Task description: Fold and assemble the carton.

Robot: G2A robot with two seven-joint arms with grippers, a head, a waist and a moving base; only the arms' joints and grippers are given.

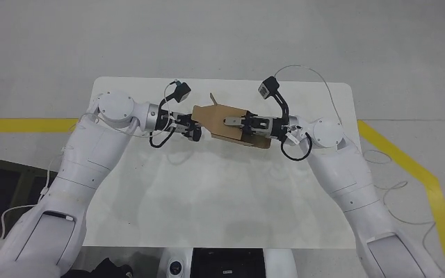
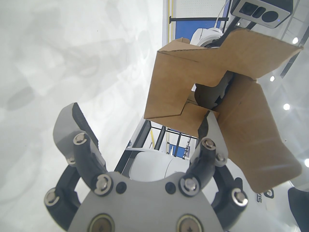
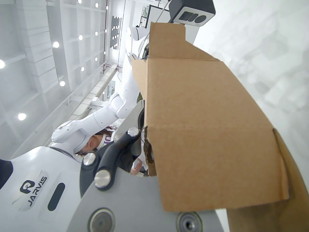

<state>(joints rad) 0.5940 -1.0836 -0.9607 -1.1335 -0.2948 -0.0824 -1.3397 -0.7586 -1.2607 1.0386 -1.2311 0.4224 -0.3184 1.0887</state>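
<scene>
The brown carton [image 1: 212, 117] is lifted off the white bench [image 1: 208, 208] and sits between the two grippers, with its flaps not closed.

The right gripper [image 1: 231, 123] has hold of it. One finger [image 3: 138, 115] lies flat against a side wall of the carton. The second finger is hidden behind the cardboard, so the grip is on that wall. The carton begins directly at this gripper and stretches away from it toward the other arm.

The left gripper [image 2: 142, 114] is wide open and holds nothing. The open end of the carton is just ahead of it. One of its fingers [image 2: 213, 131] is at the edge of a loose flap at the nearest corner of the carton, touching it or nearly so. The other finger [image 2: 74, 121] stands well apart from the cardboard, above the bench.
</scene>
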